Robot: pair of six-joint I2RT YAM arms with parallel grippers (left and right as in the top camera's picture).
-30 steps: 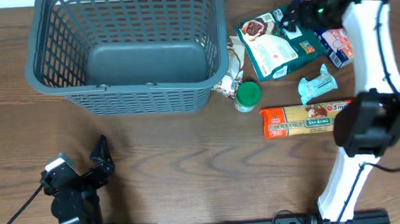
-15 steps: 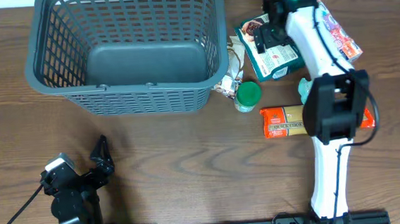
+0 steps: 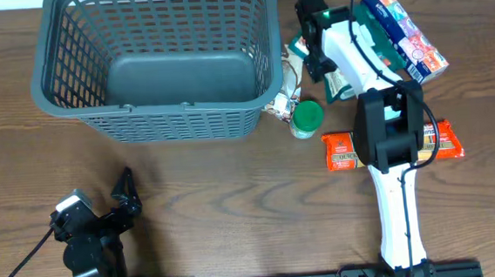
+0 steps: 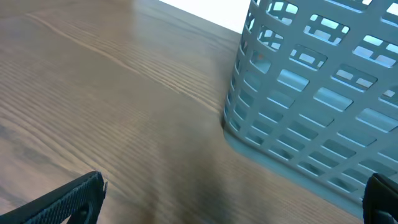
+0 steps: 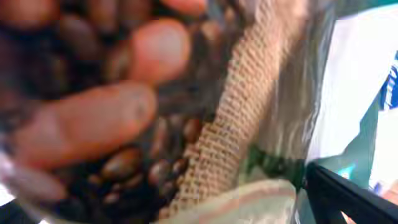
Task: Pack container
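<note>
The container (image 3: 159, 62), a big dark grey lattice basket, stands empty at the back left; its corner (image 4: 311, 93) fills the upper right of the left wrist view. My left gripper (image 3: 122, 198) rests open low on the table at the front left, both fingertips (image 4: 74, 196) at the frame's bottom corners with bare wood between them. My right gripper (image 3: 312, 40) hovers open just right of the basket, right over a coffee-bean bag (image 3: 289, 85). That bag (image 5: 155, 124) fills the right wrist view, blurred and very near. Only one finger (image 5: 348, 199) shows there.
A green-lidded jar (image 3: 306, 117) stands by the basket's front right corner. An orange pasta box (image 3: 343, 150) lies under my right arm. A teal pouch (image 3: 340, 81) and a blue-and-red carton (image 3: 406, 33) lie at the back right.
My right arm has swung left from the far right packages to the coffee-bean bag beside the basket. The left arm has not moved.
</note>
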